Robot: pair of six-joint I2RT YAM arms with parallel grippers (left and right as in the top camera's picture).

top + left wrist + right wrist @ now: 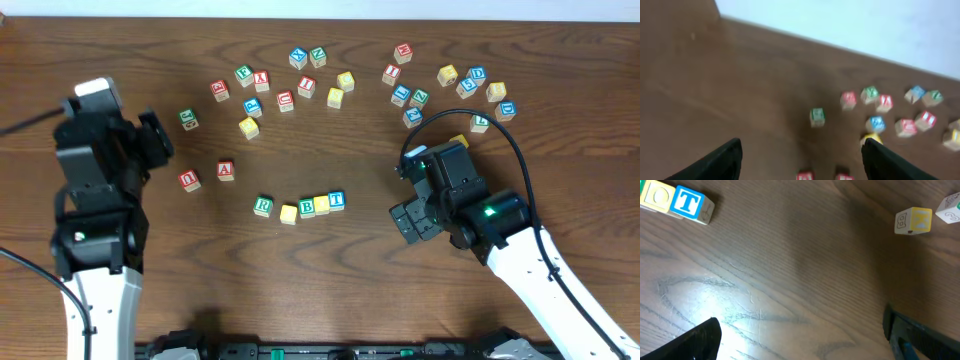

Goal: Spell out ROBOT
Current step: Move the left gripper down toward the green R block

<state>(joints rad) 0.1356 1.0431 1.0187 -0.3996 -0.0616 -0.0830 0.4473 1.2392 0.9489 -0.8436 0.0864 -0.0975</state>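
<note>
Five cubes stand in a line on the table (330,290), a little toward 6 o'clock from its middle. They are the R cube (262,206), the first yellow-faced cube (289,213), the B cube (307,207), the second yellow-faced cube (322,204) and the T cube (337,200). The line runs from 9 toward 3 o'clock and tilts slightly up toward 12 at the T end. From overhead I see the R cube just apart from its neighbour, while the other four look to be touching.

My right claw (410,222) sits at 3 o'clock of the T cube, well apart from it. Its fingers (700,340) are spread wide over bare wood with nothing between them. In its wrist view the T cube sits in the corner at 10 o'clock.

The red-framed A cube (226,170) and U cube (189,180) lie at 10 o'clock of the R cube.

My left claw (158,140) is beyond them at 9 o'clock. Its wrist picture is blurred, but the fingers (730,160) are clearly set wide and empty. A lone green cube (188,119) lies just at 3 o'clock of it.

The loose cubes (298,58) are scattered in a band along the 12 o'clock side.
</note>
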